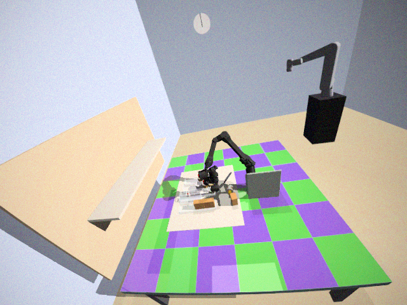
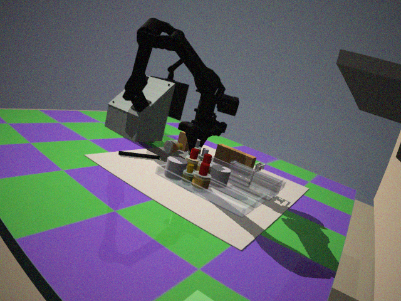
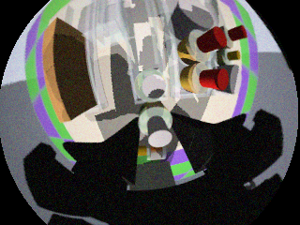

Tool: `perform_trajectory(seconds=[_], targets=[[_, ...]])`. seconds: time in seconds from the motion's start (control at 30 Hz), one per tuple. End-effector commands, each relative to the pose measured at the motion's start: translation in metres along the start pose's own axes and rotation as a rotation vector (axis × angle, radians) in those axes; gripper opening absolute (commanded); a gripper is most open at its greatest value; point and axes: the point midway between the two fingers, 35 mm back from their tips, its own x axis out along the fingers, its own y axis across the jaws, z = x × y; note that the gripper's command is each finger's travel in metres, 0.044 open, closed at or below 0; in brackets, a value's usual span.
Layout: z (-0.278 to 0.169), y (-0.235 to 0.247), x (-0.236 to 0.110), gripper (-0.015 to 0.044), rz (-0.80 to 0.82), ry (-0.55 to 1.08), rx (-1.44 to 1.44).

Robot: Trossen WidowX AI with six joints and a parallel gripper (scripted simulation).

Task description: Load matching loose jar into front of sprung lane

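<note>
My gripper [image 3: 154,118] [image 2: 197,140] [image 1: 210,182] is shut on a pale green jar [image 3: 159,127] [image 2: 197,144] with a grey lid, held upright at the front end of the clear pusher rack [image 2: 260,189] [image 1: 186,210]. A matching pale green jar [image 3: 152,84] [image 2: 204,151] stands just ahead of it in a lane of the rack. The two jars are close together; I cannot tell whether they touch. Jars with red caps [image 3: 214,40] [image 3: 217,78] [image 2: 203,168] stand in the lane beside them. The pusher plate is not clear to see.
A brown block [image 3: 66,69] [image 2: 234,154] [image 1: 203,203] lies by the rack, a second one [image 1: 233,198] near a grey box [image 2: 142,113] [image 1: 262,183] at the arm's base. Grey cylinders [image 2: 175,167] [image 2: 220,173] stand in the rack. A black stick [image 2: 139,155] lies on the white mat [image 2: 136,176].
</note>
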Motion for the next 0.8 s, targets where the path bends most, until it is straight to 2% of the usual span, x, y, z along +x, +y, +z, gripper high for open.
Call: perform_trajectory(seconds=[0.0, 0.77], targets=[[0.0041, -0.0006, -0.0007, 0.0000, -0.002, -0.005, -0.001], [0.0141, -0.0007, -0.0006, 0.0000, -0.002, -0.005, 0.000]])
